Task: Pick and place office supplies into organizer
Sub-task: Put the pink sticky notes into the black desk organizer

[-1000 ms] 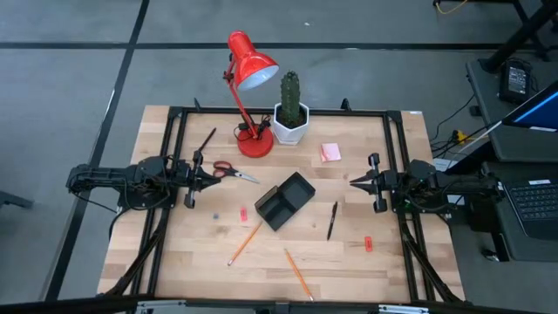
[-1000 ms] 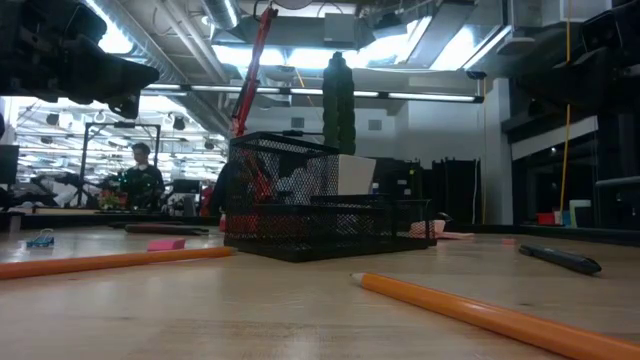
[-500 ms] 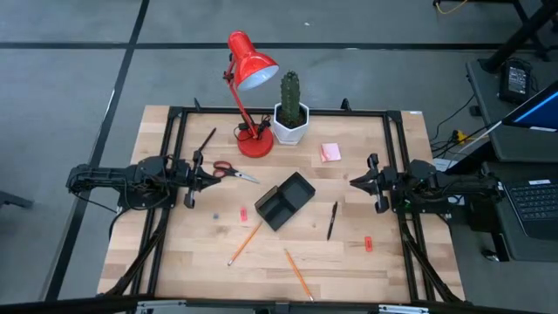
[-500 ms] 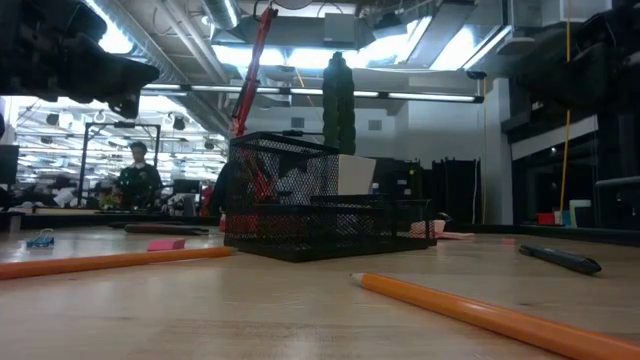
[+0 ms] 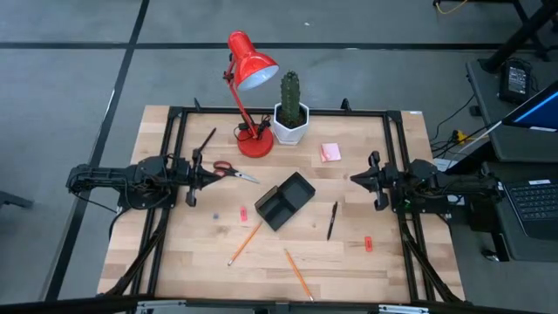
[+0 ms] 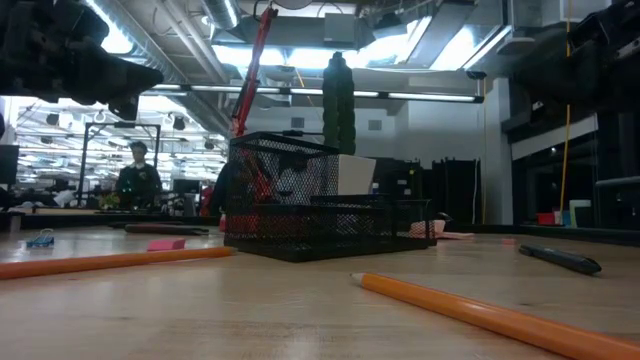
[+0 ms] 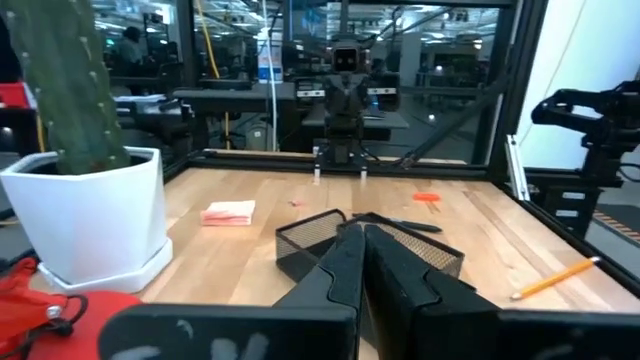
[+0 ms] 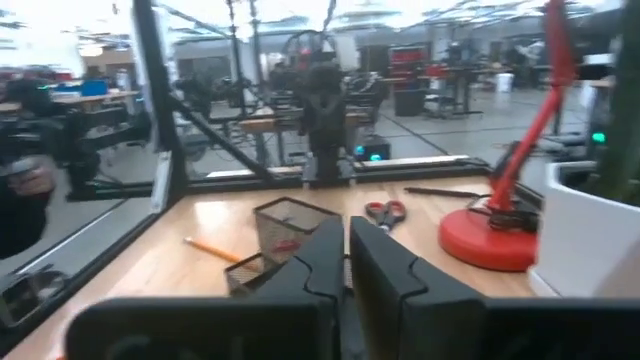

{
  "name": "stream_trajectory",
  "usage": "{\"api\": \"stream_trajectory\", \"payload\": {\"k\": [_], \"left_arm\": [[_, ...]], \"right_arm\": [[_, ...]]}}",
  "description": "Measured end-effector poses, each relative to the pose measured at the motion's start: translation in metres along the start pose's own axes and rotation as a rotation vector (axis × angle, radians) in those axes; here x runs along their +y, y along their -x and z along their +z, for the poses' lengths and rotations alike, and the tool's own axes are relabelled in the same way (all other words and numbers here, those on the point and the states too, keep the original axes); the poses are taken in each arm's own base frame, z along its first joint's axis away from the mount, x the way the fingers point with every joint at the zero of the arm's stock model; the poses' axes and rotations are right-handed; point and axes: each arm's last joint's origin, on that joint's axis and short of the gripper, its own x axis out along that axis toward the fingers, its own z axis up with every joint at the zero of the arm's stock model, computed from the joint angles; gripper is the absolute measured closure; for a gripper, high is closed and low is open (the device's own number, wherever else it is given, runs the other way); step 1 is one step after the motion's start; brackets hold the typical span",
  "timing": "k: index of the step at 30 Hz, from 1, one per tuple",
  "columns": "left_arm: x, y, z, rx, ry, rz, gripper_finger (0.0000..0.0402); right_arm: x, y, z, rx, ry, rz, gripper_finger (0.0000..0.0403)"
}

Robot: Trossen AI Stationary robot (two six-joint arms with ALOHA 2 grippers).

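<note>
1. High view: a pale wooden counter (image 5: 349, 262) with a black frame around its edge stands on a grey floor (image 5: 70, 70) crossed by dark lines.
2. The organizer (image 5: 284, 200), a black mesh tray with compartments, sits near the middle of the counter, turned at an angle, with nothing visible inside it.
3. Behind the organizer stand a red desk lamp (image 5: 248, 70) and a cactus (image 5: 289, 96) in a white pot.
4. Red-handled scissors (image 5: 228, 171) lie left of the organizer; a pink sticky-note pad (image 5: 330, 153) lies to its right rear.
5. A black pen (image 5: 332, 220) lies just right of the organizer, a small red piece (image 5: 368, 245) farther right and nearer the front.
6. Two orange pencils (image 5: 245, 243) lie in front of the organizer, one to each side, and a small pink piece (image 5: 243, 213) lies just to its left.
7. The left gripper (image 5: 207, 174) hangs left of the organizer, beside the scissor handles, its fingers pressed together and holding nothing.
8. The right gripper (image 5: 355, 180) hangs right of the organizer, fingers narrow with a thin gap, empty.
9. Low view: beyond the organizer, a large workshop with ceiling lights, and a person (image 6: 139, 178) standing far off.
10. A laptop (image 5: 534, 201) sits on a side stand, well right of the organizer.
</note>
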Motion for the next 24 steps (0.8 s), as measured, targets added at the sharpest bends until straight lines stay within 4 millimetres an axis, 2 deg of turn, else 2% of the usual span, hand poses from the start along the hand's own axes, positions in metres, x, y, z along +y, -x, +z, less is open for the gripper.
{"api": "stream_trajectory", "payload": {"k": [5, 10, 14, 19, 24], "left_arm": [[0.000, 0.000, -0.001, 0.034, 0.000, -0.002, 0.0396], [0.000, -0.001, 0.002, 0.047, -0.011, -0.001, 0.0396], [0.000, -0.003, 0.003, 0.055, -0.027, 0.009, 0.0396], [0.003, -0.005, 0.001, 0.079, -0.030, 0.046, 0.0396], [0.008, -0.008, 0.007, 0.023, -0.029, 0.110, 0.0396]], "right_arm": [[-0.001, 0.000, 0.002, -0.003, -0.008, -0.033, 0.0397], [0.000, 0.000, 0.016, -0.019, -0.004, -0.044, 0.0400], [-0.001, -0.002, 0.028, 0.038, 0.008, -0.104, 0.0401], [-0.001, -0.010, 0.035, 0.115, 0.014, -0.135, 0.0401], [-0.004, -0.024, 0.036, 0.208, 0.005, -0.245, 0.0402]]}}
